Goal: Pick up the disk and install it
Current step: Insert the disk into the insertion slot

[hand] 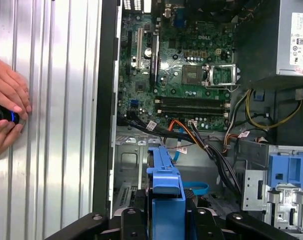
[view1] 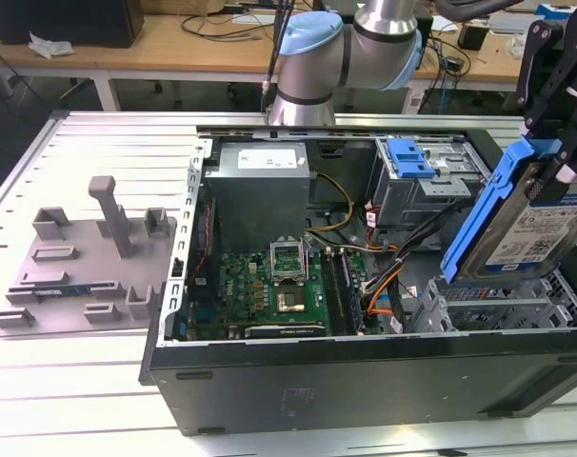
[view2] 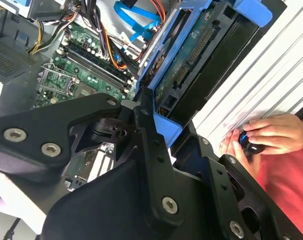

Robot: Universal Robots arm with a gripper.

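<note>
table point(view1: 79, 400): white ribbed metal top with slats running across, takes up most of the exterior view

grey fixture point(view1: 89, 257): about 9 o'clock in the exterior view, a flat plastic tray with pegs and slots, lying on the table just beside the case

wooden benches point(view1: 174, 43): the back of the room, 11 to 12 o'clock, with cables and dark gear on top

PC case point(view1: 365, 381): open black tower on its side, dead centre on the table

power supply point(view1: 260, 181): grey box with a white sticker, inside the case

motherboard point(view1: 269, 286): green, toward 6 o'clock from the power supply

robot arm point(view1: 346, 48): 12 o'clock, silver with light blue caps, behind the case

blue caddy point(view1: 409, 157): roughly 1 o'clock, sitting in a metal bay

disk point(view1: 546, 228): 3 o'clock, tilted up on edge with the label facing the camera and a blue frame round it. Its low end is just over the metal drive cage point(view1: 498, 309); can't tell if they touch

gripper point(view1: 555, 152): black, clamped onto the disk, one finger on each side in the first wrist view

hand point(hand: 6, 112): in both wrist views, on the table slats outside the case, holding a small dark knob with a blue glow
</note>
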